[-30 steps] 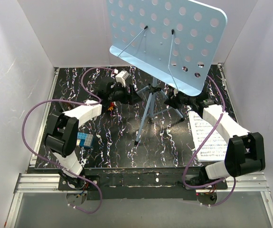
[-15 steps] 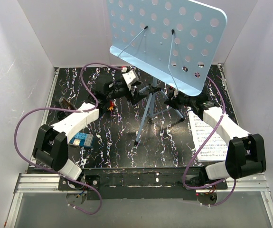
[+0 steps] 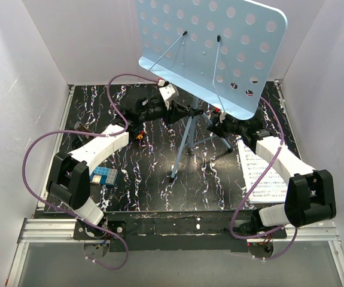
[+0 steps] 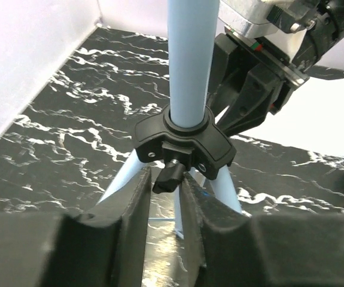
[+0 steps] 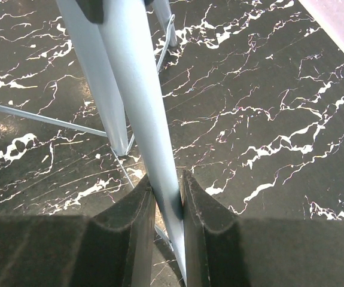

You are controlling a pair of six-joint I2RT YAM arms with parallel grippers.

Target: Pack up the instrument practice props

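The left tool [image 4: 167, 186] is pinching the small black knob [image 4: 170, 174] on the collar [image 4: 183, 140] where the pole [image 4: 189, 60] is meeting the legs, so the step is looking like loosening that clamp; it should be turning the knob squarely about its own axis, not dragging the pole sideways. The music stand [image 3: 210, 48] is standing upright in the middle of the worktop [image 3: 148, 173]. The right tool [image 5: 167, 191] is pinching one light-blue leg [image 5: 140, 101], which should be bracing the stand against the twist, while the sheet music [image 3: 261, 173] is lying flat at the right beside that arm.
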